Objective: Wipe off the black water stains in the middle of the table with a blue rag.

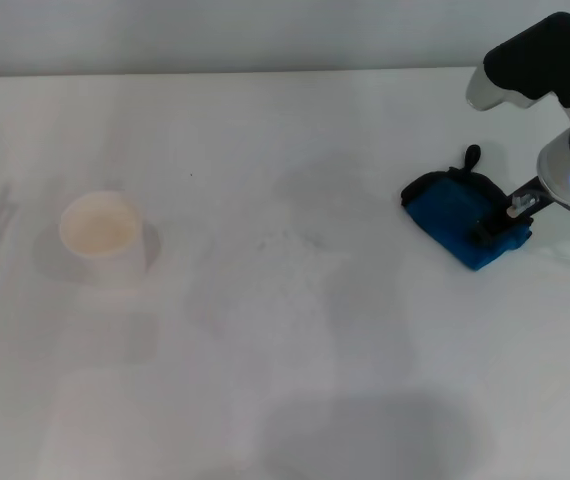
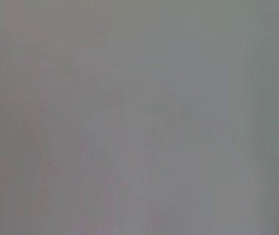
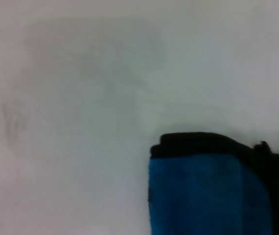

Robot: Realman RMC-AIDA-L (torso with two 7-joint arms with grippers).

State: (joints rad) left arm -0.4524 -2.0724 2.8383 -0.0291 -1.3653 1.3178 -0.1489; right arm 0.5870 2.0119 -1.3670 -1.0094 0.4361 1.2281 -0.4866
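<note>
Blue rag (image 1: 460,222) lies soft and light on the table (image 1: 285,380); my right hand (image 1: 500,225) pinches its near edge, where the folds bunch firmly.

Setting: plain white work surface, pale wall behind.
A wall (image 1: 215,35) of light grey-white runs along the far edge of the surface. Lighting is soft and even, casting faint grey shadows. No floor or window is in view.
</note>
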